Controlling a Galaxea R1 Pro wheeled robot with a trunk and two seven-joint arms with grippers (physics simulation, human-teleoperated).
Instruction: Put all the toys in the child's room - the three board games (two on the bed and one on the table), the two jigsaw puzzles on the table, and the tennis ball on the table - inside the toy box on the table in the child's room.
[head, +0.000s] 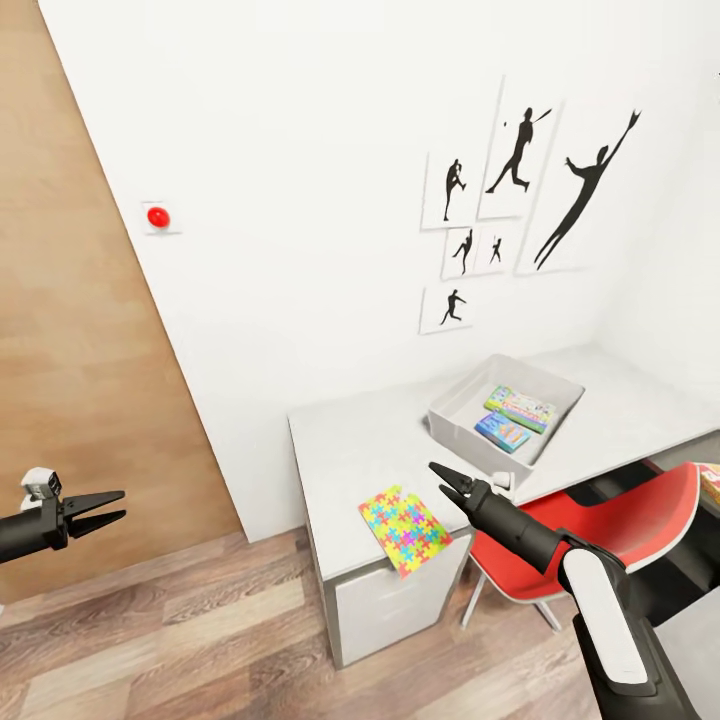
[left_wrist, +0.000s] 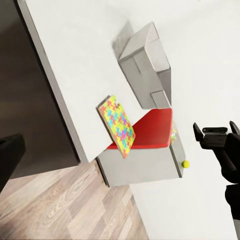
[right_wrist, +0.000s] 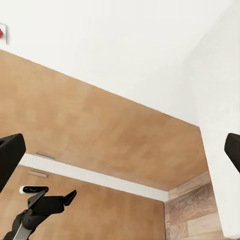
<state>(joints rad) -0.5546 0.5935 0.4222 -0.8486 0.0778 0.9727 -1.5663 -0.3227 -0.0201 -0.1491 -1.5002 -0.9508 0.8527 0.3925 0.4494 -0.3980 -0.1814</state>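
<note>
White walls are enclosing the child's room, with wood-plank floor (head: 200, 640) running along the bottom of the head view and black baseball-player silhouette posters (head: 520, 200) hanging at upper right. A long desk with a pale grey mottled top (head: 370, 450) is occupying the lower centre. On it, right of centre, a shallow light-grey toy box (head: 455, 405) is holding a multicolour flat game box (head: 520, 408) and a small blue game box (head: 502, 432). A thin multicolour jigsaw square (head: 405, 527) is lying at the desk's near edge, partly overhanging it. A red chair (head: 610, 525) is sitting against the desk at lower right.

The right gripper (head: 445, 482) is hovering in the air well short of the desk, jaws wide open and empty. The left gripper (head: 105, 508) is hanging at far left over the floor, jaws wide open, also empty. In the left wrist view a small yellow-green ball (left_wrist: 186, 163) is showing at lower right, past the chair.

Risk assessment: the overhanging jigsaw is likely to slide off the edge if nudged from the desk side. Being thin and flat, it may slip a pinch. The right arm is well away from the chair back, so a collision is unlikely.

Legible writing: none; print on both game boxes is too small to read.
</note>
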